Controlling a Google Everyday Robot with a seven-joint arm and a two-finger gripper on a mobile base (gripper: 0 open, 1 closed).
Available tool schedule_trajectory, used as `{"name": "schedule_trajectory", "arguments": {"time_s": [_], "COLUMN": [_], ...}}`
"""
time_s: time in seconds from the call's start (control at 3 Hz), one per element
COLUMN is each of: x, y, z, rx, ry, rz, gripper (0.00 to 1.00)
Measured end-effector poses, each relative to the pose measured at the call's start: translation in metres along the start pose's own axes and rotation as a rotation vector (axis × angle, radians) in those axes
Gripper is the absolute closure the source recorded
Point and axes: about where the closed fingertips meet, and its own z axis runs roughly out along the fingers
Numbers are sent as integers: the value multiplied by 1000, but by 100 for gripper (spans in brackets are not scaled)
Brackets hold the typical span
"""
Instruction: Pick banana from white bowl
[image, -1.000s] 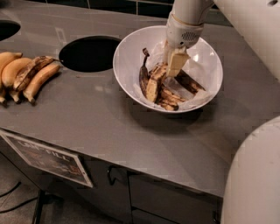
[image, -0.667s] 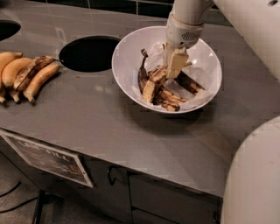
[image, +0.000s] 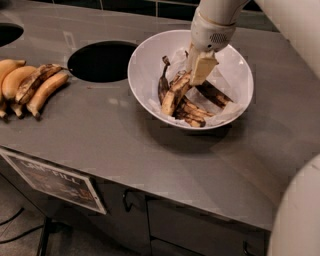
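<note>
The white bowl (image: 145, 55) stands on the grey counter, lined with crumpled white paper. In it lies a pile of overripe bananas. The banana (image: 175, 95), yellow-tan with brown-black blotches, is the lightest and leans upward to the right. My gripper (image: 196, 70) reaches down into the bowl from above, its cream fingers (image: 203, 67) closed around the banana's upper end. Thinner, almost black bananas (image: 212, 94) lie beside and under it. The gripper hides the banana's tip.
A bunch of orange-yellow bananas (image: 30, 85) lies at the counter's left edge. A round hole (image: 102, 61) in the counter is just left of the bowl, and another hole (image: 7, 32) is at the far left. My white body (image: 295, 215) fills the lower right.
The gripper stays at the banana's upper end and has risen very slightly. The bowl and the other bananas have not moved.
</note>
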Motion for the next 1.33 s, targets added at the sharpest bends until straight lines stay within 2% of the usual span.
{"name": "schedule_trajectory", "arguments": {"time_s": [0.67, 1.33], "x": [8, 16], "y": [23, 33], "z": [-66, -118], "rx": [165, 281], "ry": [34, 77], "rz": [42, 67], "gripper": [100, 100]}}
